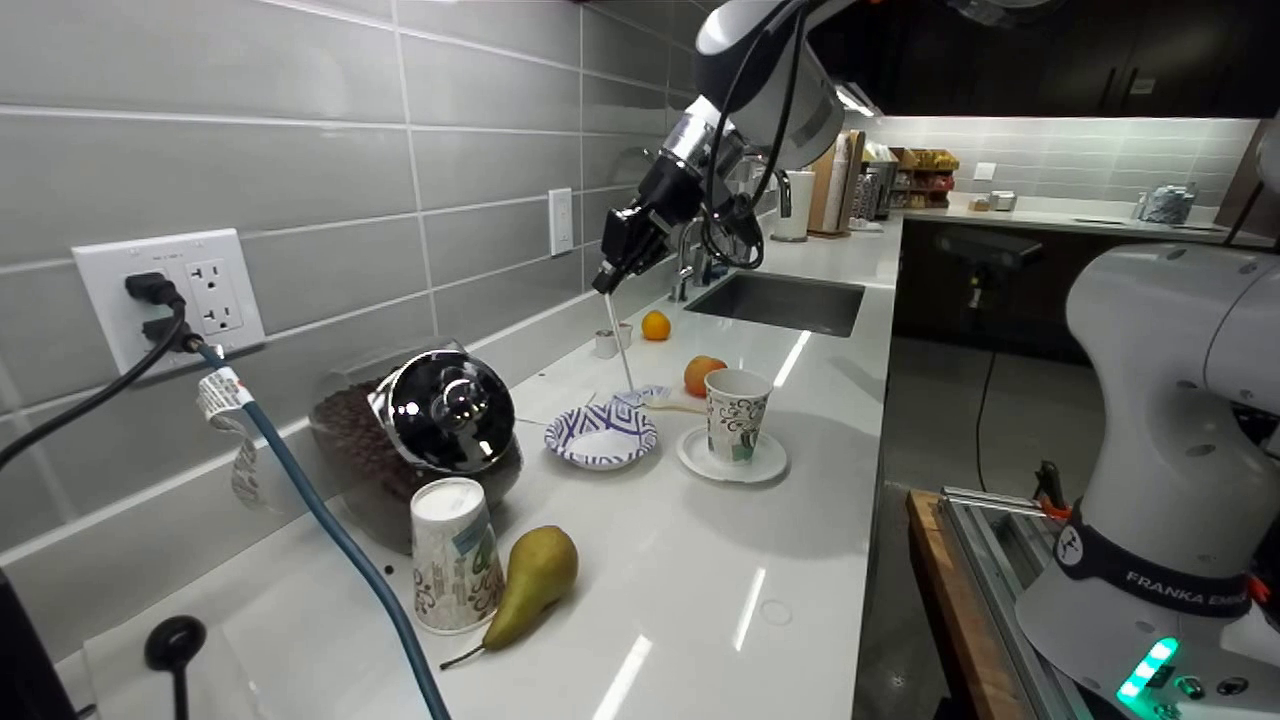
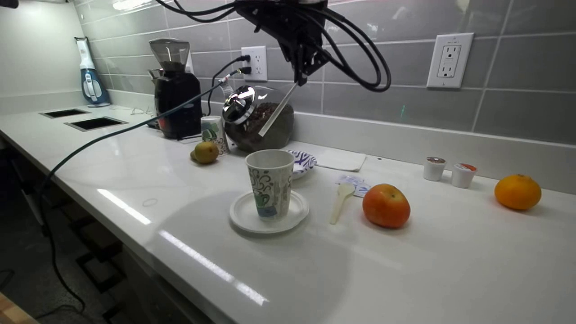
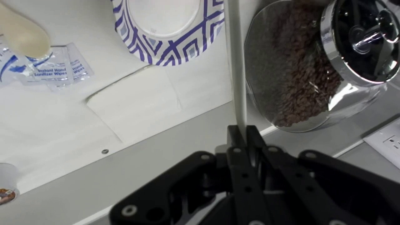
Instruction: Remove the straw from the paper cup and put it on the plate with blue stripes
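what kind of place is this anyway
Most likely a kitchen, perhaps a shared or office one, though that part is a guess. A sink is set into the countertop, and along it are a coffee grinder and a clear jar of what look like coffee beans.

All views share striped plate (image 1: 601, 442); exteriors oblique, wrist nearest, facing down.

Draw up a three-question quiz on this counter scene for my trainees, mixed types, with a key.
1. Short answer: what is the gripper holding?
2. True or false: the pear lies beside the upside-down paper cup.
3. Choose: the upright paper cup stands on A) the striped plate, B) the plain white saucer, C) the hand wipes.

Key: 1. the straw; 2. true; 3. B.
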`<state>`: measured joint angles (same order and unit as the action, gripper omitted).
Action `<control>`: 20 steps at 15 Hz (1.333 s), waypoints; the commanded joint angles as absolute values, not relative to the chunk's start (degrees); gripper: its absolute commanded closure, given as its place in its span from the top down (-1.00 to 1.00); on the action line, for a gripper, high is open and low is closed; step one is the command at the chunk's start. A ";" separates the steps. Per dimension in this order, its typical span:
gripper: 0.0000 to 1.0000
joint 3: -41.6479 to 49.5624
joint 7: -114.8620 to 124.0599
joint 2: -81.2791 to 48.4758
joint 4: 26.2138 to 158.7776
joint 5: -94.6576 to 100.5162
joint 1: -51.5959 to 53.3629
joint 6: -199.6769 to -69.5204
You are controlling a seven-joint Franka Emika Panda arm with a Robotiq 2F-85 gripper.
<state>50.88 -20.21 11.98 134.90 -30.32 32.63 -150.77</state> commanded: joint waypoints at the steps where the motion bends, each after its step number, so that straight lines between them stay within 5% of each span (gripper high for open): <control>1: -0.96 55.45 -23.15 5.96 130.28 -36.37 35.81 -144.53; 8: -0.96 61.05 -32.09 -5.29 125.56 -56.33 37.37 -131.25; 16: -0.96 56.13 -37.16 -21.48 119.98 -72.05 26.70 -118.39; 20: -0.96 36.06 -35.83 -21.64 117.17 -70.72 6.79 -120.82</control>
<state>46.36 -35.82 -19.31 120.80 -69.05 18.06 -121.75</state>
